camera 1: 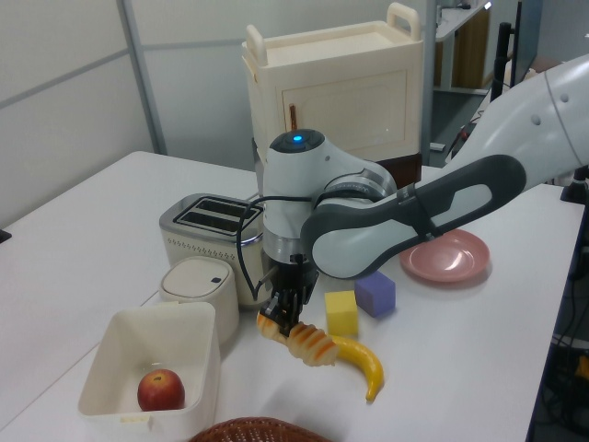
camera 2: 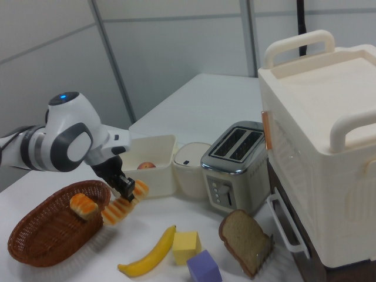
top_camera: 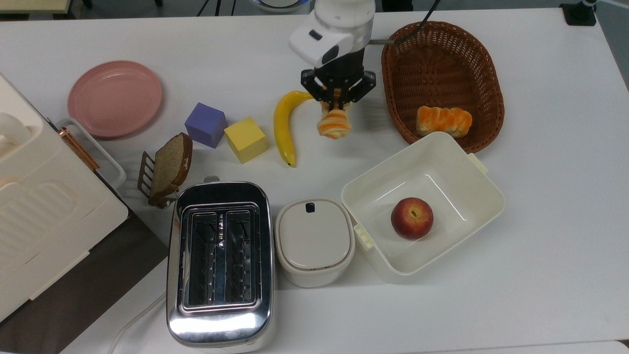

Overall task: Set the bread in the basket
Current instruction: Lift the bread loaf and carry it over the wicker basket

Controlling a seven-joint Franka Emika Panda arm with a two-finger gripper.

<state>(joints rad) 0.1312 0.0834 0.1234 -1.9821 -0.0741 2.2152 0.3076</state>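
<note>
Gripper (top_camera: 338, 103) clamped on the bread (top_camera: 334, 124) between its ends; roll hangs clear of the table, upper centre of top view. Basket (top_camera: 484, 64) lies just to the top view's right; carry that way.

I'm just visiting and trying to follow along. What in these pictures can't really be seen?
- Gripped part of the bread: in the top view, covered by the fingers clamped on it.
- Basket: the left view's bottom edge cuts off all but a strip of rim.
- Toaster: in the left view, the arm covers its far end.
- Brown bread slice: its rack is mostly hidden behind it in the top view.
</note>
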